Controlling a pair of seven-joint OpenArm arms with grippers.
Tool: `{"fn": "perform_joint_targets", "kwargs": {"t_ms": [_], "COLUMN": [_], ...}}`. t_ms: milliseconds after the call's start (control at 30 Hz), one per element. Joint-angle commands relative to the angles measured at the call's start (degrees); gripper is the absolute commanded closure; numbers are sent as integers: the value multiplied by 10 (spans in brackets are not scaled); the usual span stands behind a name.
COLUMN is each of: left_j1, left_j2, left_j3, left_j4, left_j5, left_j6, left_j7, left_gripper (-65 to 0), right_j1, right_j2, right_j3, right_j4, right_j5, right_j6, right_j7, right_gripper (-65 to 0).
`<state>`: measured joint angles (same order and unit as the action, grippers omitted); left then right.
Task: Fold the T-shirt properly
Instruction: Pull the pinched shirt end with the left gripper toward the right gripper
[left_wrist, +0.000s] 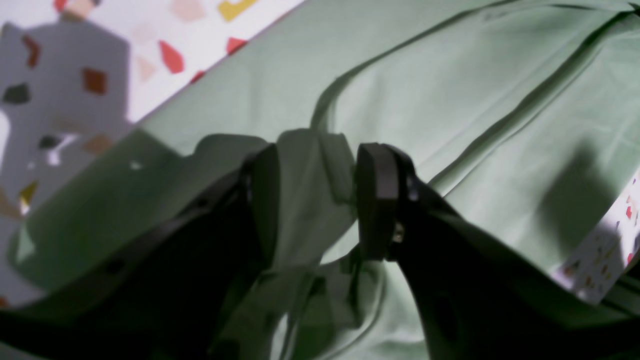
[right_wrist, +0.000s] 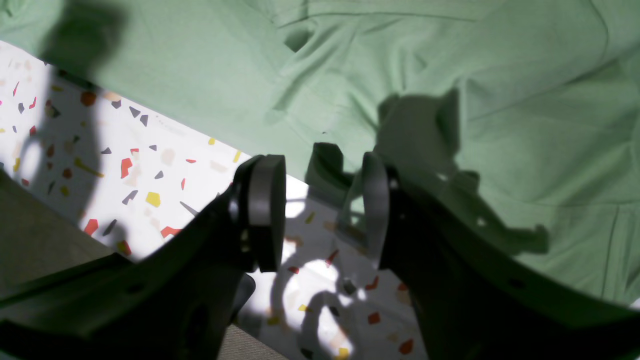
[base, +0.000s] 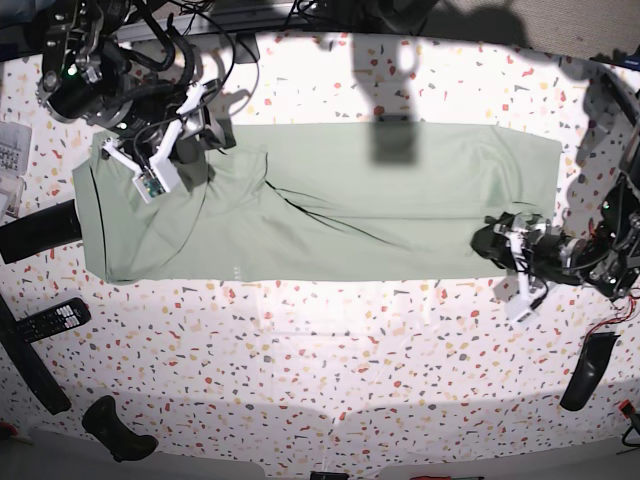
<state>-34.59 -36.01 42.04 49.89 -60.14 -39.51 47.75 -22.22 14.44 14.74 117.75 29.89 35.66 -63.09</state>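
Observation:
The T-shirt (base: 350, 210) lies spread wide across the speckled table (base: 350, 350), pale green, with creases running through its middle. In the left wrist view my left gripper (left_wrist: 316, 197) is part open above the T-shirt (left_wrist: 450, 100), which shows below the gap between the black pads (left_wrist: 377, 200). In the base view the left gripper (base: 500, 243) is at the shirt's right end. My right gripper (right_wrist: 320, 210) hangs over the T-shirt's (right_wrist: 500, 75) edge with its jaws apart; a small flap of hem sits by one finger and bare table shows between them. In the base view the right gripper (base: 150, 175) is over the shirt's upper left part.
A remote control (base: 50, 320) and a long black object (base: 40, 230) lie left of the shirt. Another black piece (base: 118, 430) sits at the front left, one more (base: 585, 372) at the right. Cables and arm bases crowd the back left corner.

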Motion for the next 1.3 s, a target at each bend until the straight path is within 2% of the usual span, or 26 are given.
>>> {"fn": "perform_joint_targets", "kwargs": {"t_ms": [0,367,467,667,1267], "left_j1": [-14,-14,-14,-15,-16], "left_j2": [-5,3,3,3,3], "left_j3": [-4,-4,-4,-4,-4], "left_j4": [7,7,7,7,7], "left_j5": [-9,-9,-9,-9,-7], "left_j6": [-5,-5,-5,-5,-5], "left_j7": [-9,3,3,4,19], "left_gripper": [-232,-222,-164,0,0], "right_j1": [3,3,3,3,3], "right_j2": [5,5,5,5,5], "right_j3": [2,2,2,2,2], "right_j4": [10,10,10,10,10], "right_j5": [8,8,8,8,8], "right_j6": [4,4,4,4,4], "right_j7": [9,9,9,9,22], "right_gripper": [-246,-246,-246,-246,-246]}}
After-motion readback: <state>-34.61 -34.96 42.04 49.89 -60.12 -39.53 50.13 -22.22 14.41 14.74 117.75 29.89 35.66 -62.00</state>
